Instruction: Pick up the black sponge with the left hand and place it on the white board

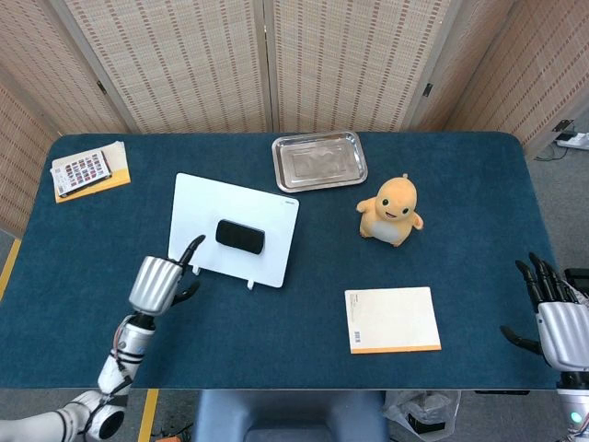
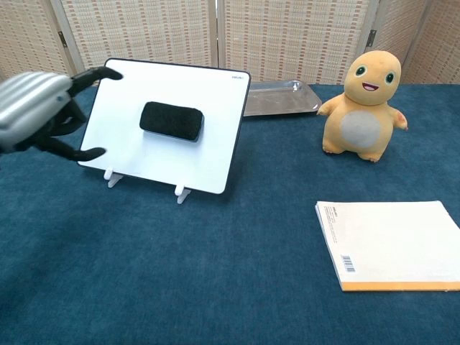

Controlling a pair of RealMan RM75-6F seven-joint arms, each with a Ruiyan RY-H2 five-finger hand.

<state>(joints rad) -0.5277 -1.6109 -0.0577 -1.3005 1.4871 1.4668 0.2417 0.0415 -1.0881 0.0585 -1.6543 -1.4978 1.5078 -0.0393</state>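
Observation:
The black sponge [image 1: 240, 236] [image 2: 171, 120] sits on the face of the tilted white board [image 1: 270, 210] [image 2: 214, 108], which stands on small feet. My left hand [image 1: 160, 281] [image 2: 37, 115] is off the board's near-left edge, apart from the sponge, its fingers spread and holding nothing. My right hand [image 1: 556, 322] hangs past the table's right edge with fingers spread, empty; the chest view does not show it.
A metal tray [image 1: 319, 159] [image 2: 277, 97] lies behind the board. A yellow plush toy [image 1: 392, 210] [image 2: 365, 106] stands to the right, a closed notebook [image 1: 392, 319] [image 2: 392, 244] lies in front of it. A colour card on an orange envelope [image 1: 87, 170] lies at the far left.

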